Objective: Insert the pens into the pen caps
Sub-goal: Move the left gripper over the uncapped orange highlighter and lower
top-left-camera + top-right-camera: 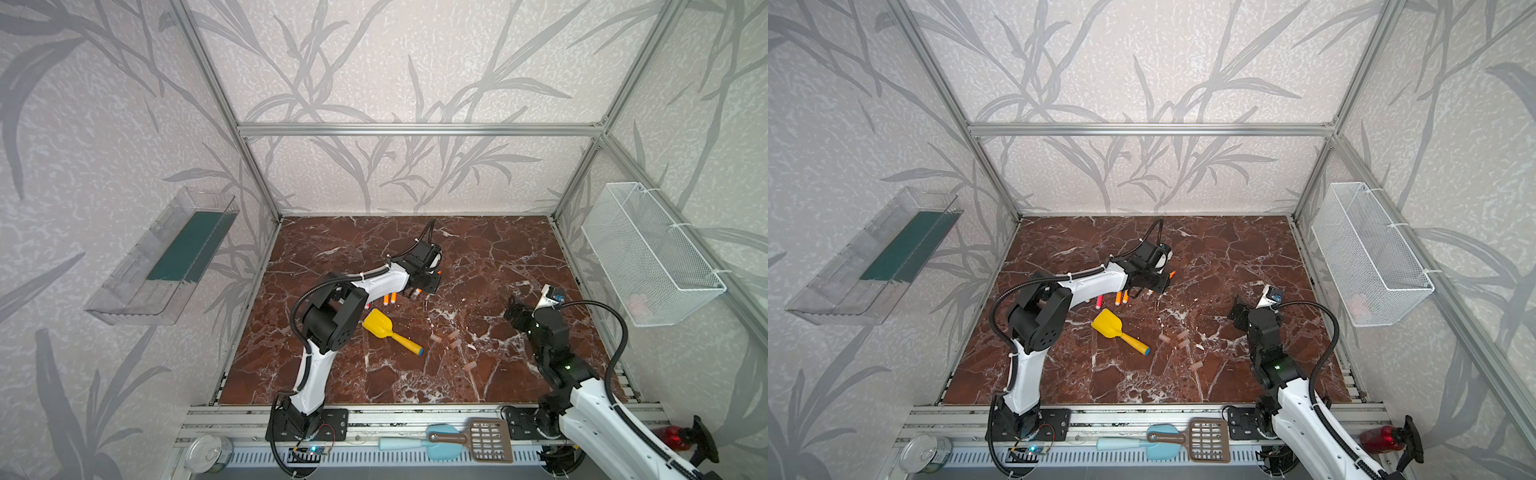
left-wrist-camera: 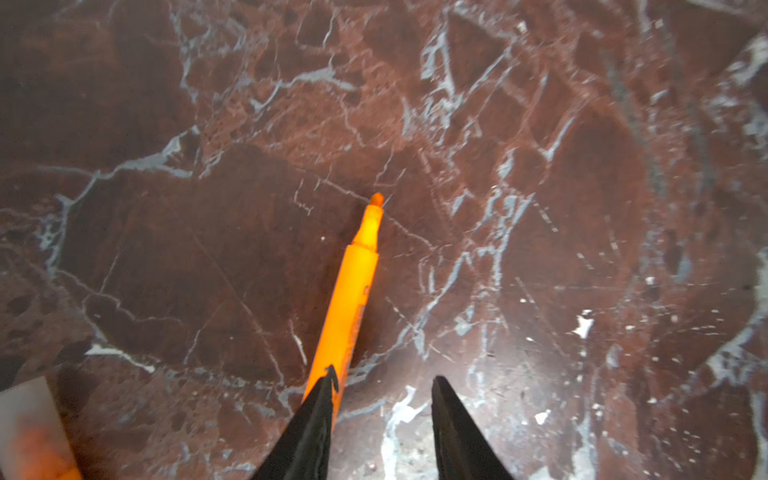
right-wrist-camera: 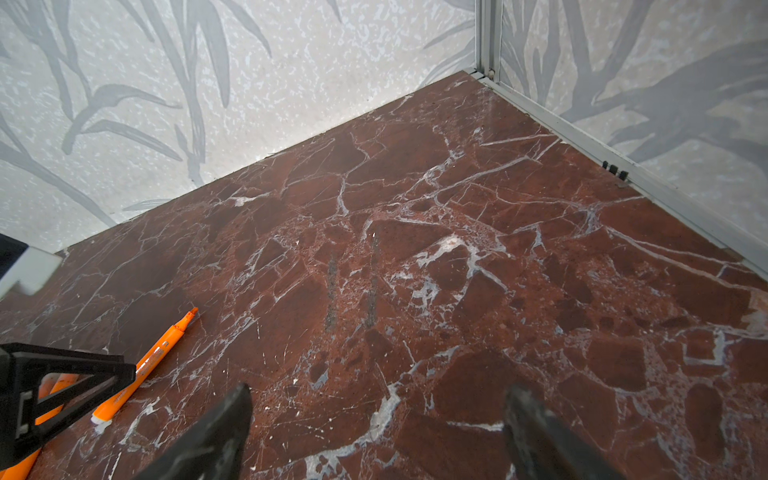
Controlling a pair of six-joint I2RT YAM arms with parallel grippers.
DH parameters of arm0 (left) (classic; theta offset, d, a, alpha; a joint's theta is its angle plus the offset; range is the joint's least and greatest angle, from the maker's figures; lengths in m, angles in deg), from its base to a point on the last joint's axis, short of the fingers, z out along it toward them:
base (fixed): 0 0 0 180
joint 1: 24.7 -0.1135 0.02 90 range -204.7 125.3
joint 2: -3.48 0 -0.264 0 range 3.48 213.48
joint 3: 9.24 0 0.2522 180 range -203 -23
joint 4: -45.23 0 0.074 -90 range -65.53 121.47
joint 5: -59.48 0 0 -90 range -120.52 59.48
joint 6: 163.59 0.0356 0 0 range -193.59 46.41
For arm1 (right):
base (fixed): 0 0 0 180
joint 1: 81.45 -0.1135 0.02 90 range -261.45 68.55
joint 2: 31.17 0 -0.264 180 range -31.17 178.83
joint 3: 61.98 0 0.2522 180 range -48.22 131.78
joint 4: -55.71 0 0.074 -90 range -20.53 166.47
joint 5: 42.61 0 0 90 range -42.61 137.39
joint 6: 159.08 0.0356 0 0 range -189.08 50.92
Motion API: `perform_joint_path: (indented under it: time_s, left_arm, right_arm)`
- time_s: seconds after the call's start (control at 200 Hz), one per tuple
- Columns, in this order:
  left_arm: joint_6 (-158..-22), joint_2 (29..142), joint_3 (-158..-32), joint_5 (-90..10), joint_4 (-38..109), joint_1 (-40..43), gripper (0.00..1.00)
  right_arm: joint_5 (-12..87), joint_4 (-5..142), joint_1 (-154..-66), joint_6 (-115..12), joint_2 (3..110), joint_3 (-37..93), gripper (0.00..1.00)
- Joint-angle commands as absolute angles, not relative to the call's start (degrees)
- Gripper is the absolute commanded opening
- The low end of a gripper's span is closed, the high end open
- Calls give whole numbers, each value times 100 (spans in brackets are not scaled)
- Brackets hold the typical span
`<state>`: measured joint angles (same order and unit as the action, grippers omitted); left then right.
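Orange pen: the orange pen (image 2: 351,299) is lying flat on the marble table (image 1: 498,249), left of the middle and toward the far side. Its tip is pointing far and right and its white butt end near and left, as the right wrist view shows (image 3: 156,357).
Pen against pincer: the left pincer (image 2: 382,374) is hanging low right over the pen's butt half. One finger (image 2: 316,415) is crossing the barrel; I cannot tell whether it is touching. The other finger is standing over bare marble, so the pen is lying beside the gap, not in it.
Left pincer: its jaws are standing partly apart and gripping nothing; in both top views it is covering most of the pen (image 1: 428,286) (image 1: 1156,284).
Other pens: two orange and one red are peeking out from under the left arm, just left of that pincer (image 1: 390,298) (image 1: 1119,297).
Pen caps: four pen caps (image 1: 452,336) (image 1: 1181,336) are lying loose near the table's middle, nearer and right of the pens and well apart from them.
Toy shovel: the yellow toy shovel (image 1: 376,322) is lying between the pens and the caps.
Right pincer: the right pincer (image 3: 380,392) (image 1: 512,301) is hovering at the right with jaws spread wide over bare marble, holding nothing.
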<state>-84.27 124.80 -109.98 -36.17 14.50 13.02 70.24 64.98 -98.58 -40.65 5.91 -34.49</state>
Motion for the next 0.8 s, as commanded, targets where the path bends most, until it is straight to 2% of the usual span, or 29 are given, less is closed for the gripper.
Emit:
perform_joint_path:
  time_s: [0.0,0.535,0.795]
  left_arm:
    - [-8203,12671,-11346,-3418,773,1253,41]
    - [-7963,13053,-11678,-3304,188,1362,40]
    - [-7900,13215,-11862,-3148,-172,1486,31]
  right_arm:
    - [7017,6367,-9833,-4118,566,-3460,92]
    - [7009,6383,-9833,-4117,486,-3494,92]
    - [7000,6382,-9833,-4120,465,-3503,92]
